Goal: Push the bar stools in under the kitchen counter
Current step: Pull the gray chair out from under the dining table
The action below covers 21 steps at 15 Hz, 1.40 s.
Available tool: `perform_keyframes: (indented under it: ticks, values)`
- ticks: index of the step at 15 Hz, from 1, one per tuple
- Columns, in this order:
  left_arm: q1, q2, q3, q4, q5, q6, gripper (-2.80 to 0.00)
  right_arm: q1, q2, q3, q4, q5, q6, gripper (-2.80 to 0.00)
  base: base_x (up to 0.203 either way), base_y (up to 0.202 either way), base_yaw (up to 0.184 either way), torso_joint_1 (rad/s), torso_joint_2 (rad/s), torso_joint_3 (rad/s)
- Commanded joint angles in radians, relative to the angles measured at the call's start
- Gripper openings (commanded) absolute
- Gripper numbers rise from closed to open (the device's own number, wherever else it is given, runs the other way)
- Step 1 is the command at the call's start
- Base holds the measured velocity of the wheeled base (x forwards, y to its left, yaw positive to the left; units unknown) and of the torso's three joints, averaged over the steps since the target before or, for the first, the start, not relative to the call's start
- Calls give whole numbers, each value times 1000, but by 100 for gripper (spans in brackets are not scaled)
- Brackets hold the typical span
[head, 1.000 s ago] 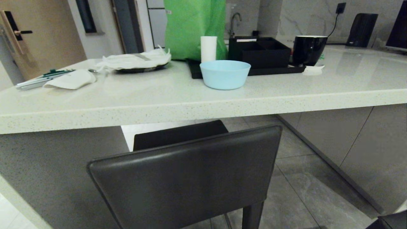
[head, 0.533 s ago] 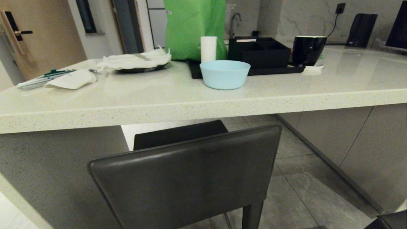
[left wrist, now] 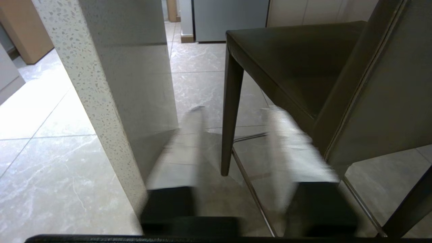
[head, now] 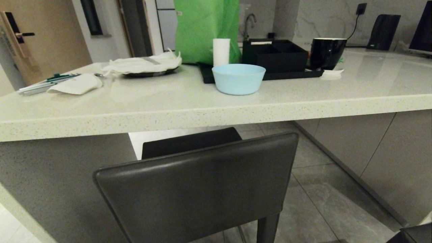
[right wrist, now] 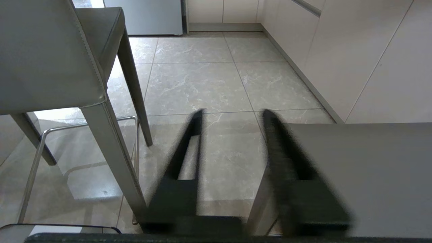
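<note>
Nearest the head camera stands a dark grey leather bar stool (head: 199, 189) with a low rectangular backrest, smooth and faintly glossy, on tapered dark legs. Its square seat reaches partly beneath the kitchen counter (head: 202, 114), a thick off-white speckled stone-look surface on matte grey side panels, while the backrest stays outside the edge. A corner of a second matching stool (head: 413, 234) shows at the lower right, so two stools are counted.

The left gripper (left wrist: 233, 135) hangs low beside the first stool's leg and thin metal footrest, fingers parted and blurred, grasping nothing. The right gripper (right wrist: 233, 135) hangs between the two stools over glossy grey marbled floor tiles (right wrist: 209, 77), its black fingers likewise spread and empty.

On the surface sit one pale blue round bowl (head: 239, 79), one black tray (head: 290, 75) carrying a black compartment box (head: 275, 54), one black mug (head: 327, 52), one white cylinder (head: 221, 51), one green bag (head: 206, 30) and one dark plate under crumpled white paper (head: 143, 64). No writing is legible.
</note>
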Motion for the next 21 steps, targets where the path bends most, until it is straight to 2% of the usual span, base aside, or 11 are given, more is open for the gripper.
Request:
perform_keyframes:
  ticks: [1, 4, 8, 9, 11, 13, 14, 16, 17, 21]
  values:
    - [0, 0, 2, 0, -1, 0, 0, 1, 1, 0, 0, 1, -1, 0, 0, 0, 0, 0, 0, 0]
    - [0, 0, 0, 1, -4, 4, 0, 1, 1, 0, -3, -1, 3, 0, 0, 0, 0, 0, 0, 0]
    - [2, 0, 0, -1, -41, 104, 0, -1, 8, -21, 18, 21, -25, 0, 0, 0, 0, 0, 0, 0]
    - [2, 0, -7, -4, -46, 109, 0, -1, 13, -39, 32, 28, -23, 0, 0, 0, 0, 0, 0, 0]
    - [3, 22, -126, 29, -126, 46, 0, 0, 61, -117, 46, 91, 28, 0, 0, 0, 0, 0, 0, 0]
    - [-7, 153, -256, 46, -200, 5, 0, 2, 199, -169, 20, 157, 49, 0, 0, 0, 0, 0, 0, 0]
    - [-39, 240, -269, 15, -235, -9, 0, 3, 277, -180, -28, 203, 54, 0, 0, 0, 0, 0, 0, 0]
    - [-197, 364, -283, -61, -279, -28, 0, 9, 440, -190, -138, 280, 57, 0, 0, 0, 0, 0, 0, 0]
    - [-254, 434, -287, -86, -302, -36, 0, 17, 529, -195, -193, 320, 58, 0, 0, 0, 0, 0, 0, 0]
    - [-305, 609, -266, -212, -471, -77, 0, 40, 911, -210, -488, 498, 53, 0, 0, 0, 0, 0, 0, 0]
